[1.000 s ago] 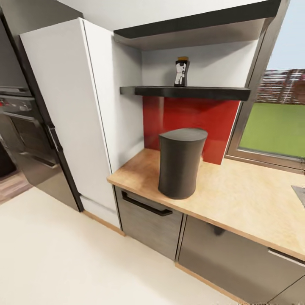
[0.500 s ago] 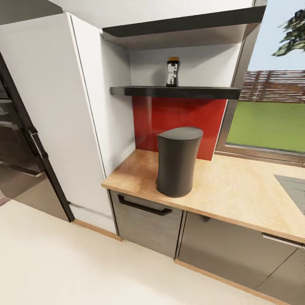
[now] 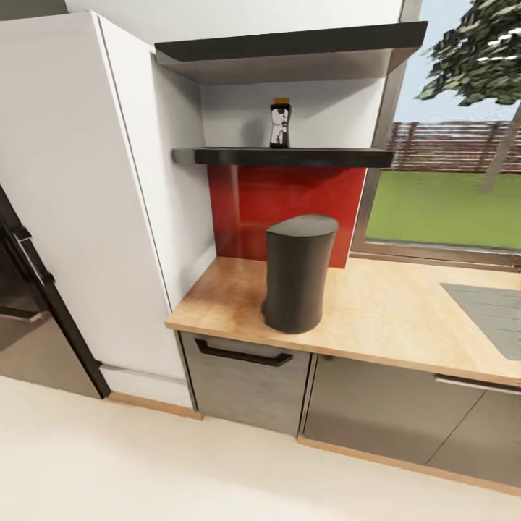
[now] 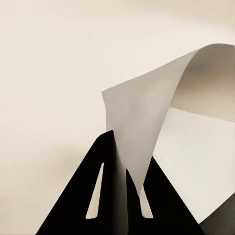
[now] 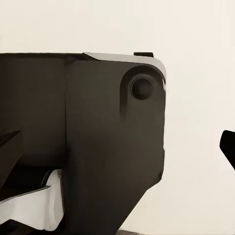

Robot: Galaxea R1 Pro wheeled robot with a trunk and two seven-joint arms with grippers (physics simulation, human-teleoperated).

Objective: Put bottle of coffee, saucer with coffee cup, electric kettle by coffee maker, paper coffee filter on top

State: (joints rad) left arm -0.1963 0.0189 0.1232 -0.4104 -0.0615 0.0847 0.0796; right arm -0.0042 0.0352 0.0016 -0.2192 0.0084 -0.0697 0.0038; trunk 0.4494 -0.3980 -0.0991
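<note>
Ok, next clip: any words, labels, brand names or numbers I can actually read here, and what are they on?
No text can be read in these pictures.
Bottle of coffee on the kitchen shelf: white label with dark marks, too small and blurred to read.
Coffee maker: plain dark surface, no lettering visible.
Paper coffee filter: blank.

Head view: high, looking forward and down at kitchen countertop (image 3: 391, 318) corner from moderate distance, kitchen shelf (image 3: 282, 155) near eye level.

Left wrist view: close, sighting along left gripper (image 4: 121, 161), paper coffee filter (image 4: 147, 127) pinched between its fingers, pale floor beyond.

Right wrist view: very close to dark left gripper (image 5: 98, 147) (right gripper's tips at frame edges), pale floor behind.

Overlap: both wrist views share the floor.
</note>
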